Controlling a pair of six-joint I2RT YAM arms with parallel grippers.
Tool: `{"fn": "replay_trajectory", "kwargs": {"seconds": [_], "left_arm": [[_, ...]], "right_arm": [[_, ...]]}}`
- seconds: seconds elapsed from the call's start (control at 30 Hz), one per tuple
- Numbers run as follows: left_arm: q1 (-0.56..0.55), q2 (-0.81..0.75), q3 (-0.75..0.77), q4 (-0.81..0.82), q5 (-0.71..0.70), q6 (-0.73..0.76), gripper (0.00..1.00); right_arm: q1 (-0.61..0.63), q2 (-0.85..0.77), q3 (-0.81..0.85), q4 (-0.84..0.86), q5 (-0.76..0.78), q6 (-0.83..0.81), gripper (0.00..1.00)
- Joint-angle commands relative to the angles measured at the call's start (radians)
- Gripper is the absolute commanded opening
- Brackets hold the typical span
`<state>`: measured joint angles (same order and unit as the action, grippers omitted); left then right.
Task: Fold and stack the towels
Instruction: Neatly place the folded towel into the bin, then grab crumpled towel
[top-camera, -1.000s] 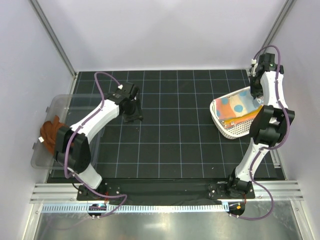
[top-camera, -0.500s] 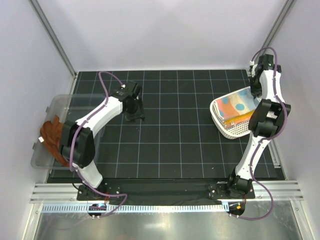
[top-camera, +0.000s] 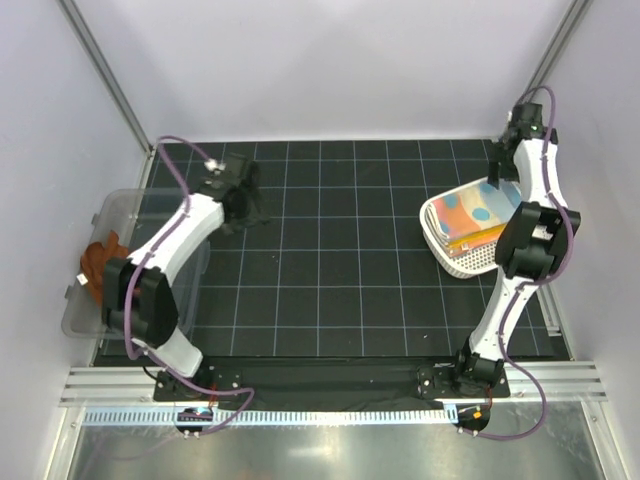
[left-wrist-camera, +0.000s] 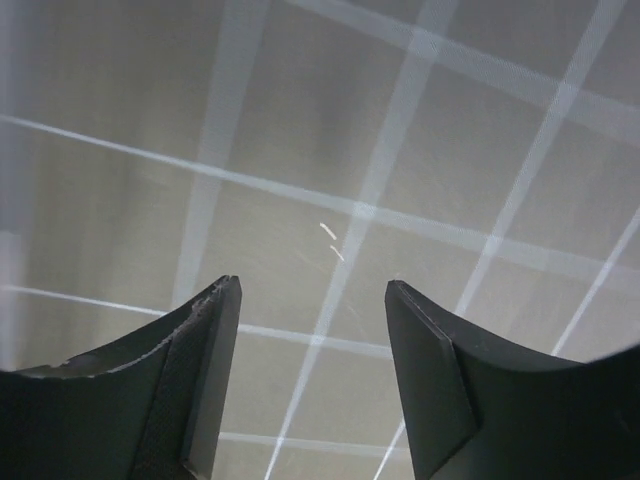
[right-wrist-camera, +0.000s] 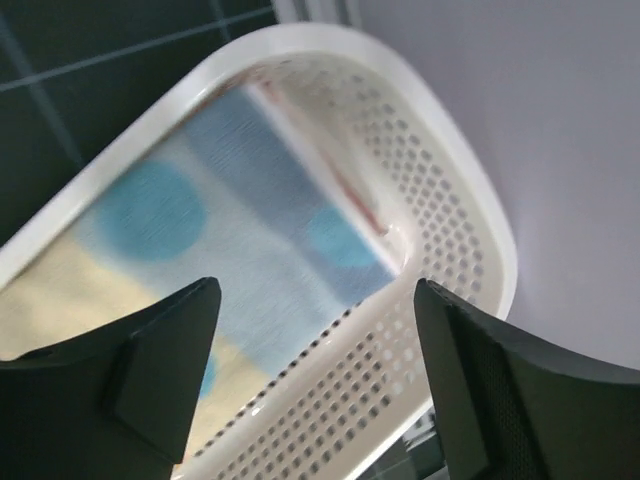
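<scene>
Folded towels (top-camera: 468, 213) lie stacked in the white basket (top-camera: 470, 262) at the right; the top one is light blue with blue dots and orange and yellow patches (right-wrist-camera: 250, 200). A rust-brown towel (top-camera: 97, 262) sits bunched in the clear bin (top-camera: 120, 205) at the left. My right gripper (top-camera: 503, 172) (right-wrist-camera: 315, 300) hangs open above the basket's far rim (right-wrist-camera: 450, 170), holding nothing. My left gripper (top-camera: 245, 210) (left-wrist-camera: 312, 300) is open over bare gridded mat (left-wrist-camera: 420, 150), just right of the bin, with nothing between its fingers.
The black gridded mat (top-camera: 340, 270) covers the table between the bin and the basket. White walls close in the back and both sides. A metal rail (top-camera: 330, 385) runs along the near edge by the arm bases.
My right gripper has opened and lifted slightly toward the back over the basket. My left gripper has swung left and back toward the bin and opened wider.
</scene>
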<state>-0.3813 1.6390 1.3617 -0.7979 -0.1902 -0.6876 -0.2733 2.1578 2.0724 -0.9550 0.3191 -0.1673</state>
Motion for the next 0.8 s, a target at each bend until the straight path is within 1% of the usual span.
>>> {"fn": "replay_trajectory", "kwargs": {"seconds": [0.0,0.03,0.07,0.1,0.13,0.17,0.2,0.27,0.3,0.33,0.4,0.5,0.57,0.63,0.67,0.7,0.73,0.77], "left_arm": [[0.189,-0.099,0.004,0.02,-0.139,-0.061,0.65],[0.235,-0.105,0.004,0.013,-0.149,-0.062,0.66],[0.327,-0.119,-0.004,0.009,-0.172,-0.063,0.66],[0.37,-0.125,-0.012,0.009,-0.233,-0.052,0.73],[0.418,-0.131,-0.022,0.014,-0.258,-0.043,0.77],[0.464,-0.134,-0.038,0.022,-0.285,-0.035,0.8],[0.545,-0.13,-0.067,0.026,-0.322,-0.03,0.83],[0.642,-0.11,-0.087,0.02,-0.301,-0.03,0.84],[0.682,-0.072,-0.102,0.002,-0.275,-0.038,0.84],[0.746,-0.055,-0.113,0.0,-0.25,-0.038,0.83],[0.78,0.004,-0.14,-0.012,-0.296,-0.056,0.82],[0.828,0.076,-0.179,-0.011,-0.341,-0.087,0.83],[0.872,0.108,-0.196,-0.004,-0.276,-0.11,0.82],[0.89,0.14,-0.208,0.017,-0.273,-0.119,0.8],[0.898,0.153,-0.225,0.04,-0.27,-0.118,0.77],[0.907,0.166,-0.236,0.046,-0.253,-0.119,0.67],[0.918,0.198,-0.234,0.045,-0.218,-0.116,0.53],[0.926,0.206,-0.225,0.046,-0.154,-0.103,0.37]], "right_arm": [[0.147,-0.235,-0.11,0.125,0.052,0.14,0.9],[0.176,-0.265,-0.142,0.142,0.075,0.165,0.95],[0.248,-0.317,-0.191,0.153,0.089,0.189,0.97],[0.273,-0.341,-0.216,0.174,0.089,0.207,1.0],[0.317,-0.366,-0.238,0.186,0.078,0.23,1.0],[0.344,-0.395,-0.288,0.202,0.057,0.235,1.0],[0.388,-0.438,-0.31,0.228,-0.006,0.239,1.0],[0.416,-0.47,-0.337,0.234,-0.081,0.268,1.0],[0.439,-0.484,-0.348,0.249,-0.13,0.279,1.0],[0.448,-0.516,-0.363,0.263,-0.15,0.291,1.0],[0.471,-0.545,-0.417,0.326,-0.201,0.316,1.0],[0.488,-0.561,-0.428,0.346,-0.238,0.336,1.0],[0.509,-0.558,-0.429,0.346,-0.273,0.338,1.0],[0.525,-0.561,-0.439,0.349,-0.279,0.33,1.0],[0.526,-0.567,-0.446,0.351,-0.27,0.328,1.0],[0.526,-0.569,-0.448,0.345,-0.259,0.324,1.0],[0.526,-0.57,-0.446,0.345,-0.255,0.316,1.0],[0.528,-0.573,-0.443,0.335,-0.236,0.31,1.0]]}}
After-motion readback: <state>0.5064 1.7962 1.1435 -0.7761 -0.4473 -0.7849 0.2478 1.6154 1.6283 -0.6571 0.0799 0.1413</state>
